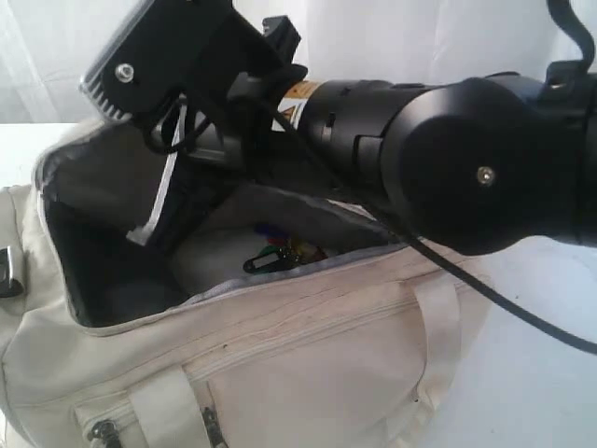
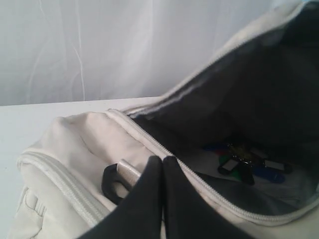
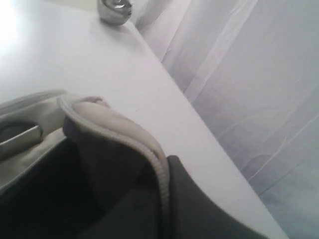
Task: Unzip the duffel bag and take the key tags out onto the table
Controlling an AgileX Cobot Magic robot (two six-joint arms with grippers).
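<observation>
Two arms on the job, both at the cream fabric duffel bag (image 1: pixel 308 364), which lay on the plain white table (image 2: pixel 30 124) with its main zip undone and the mouth gaping.

Right gripper (image 3: pixel 167 209): jaws clamped on the zip-edged rim of the far flap, holding it up off the opening. The exterior view showed the right arm (image 1: pixel 466 168) reaching across above the bag.

Left gripper (image 2: pixel 163 162): black fingers pressed together, no gap, tips against the near zip edge. I could not tell whether any fabric was pinched between them. A black strap ring lay just beside the tips.

The bunch of bright plastic key tags (image 1: pixel 284 252) sat inside on the grey lining, near the middle of the floor. I made out blue, green and yellow; from the left wrist they lay (image 2: pixel 244 167) beyond the closed fingers, apart from them.
</observation>
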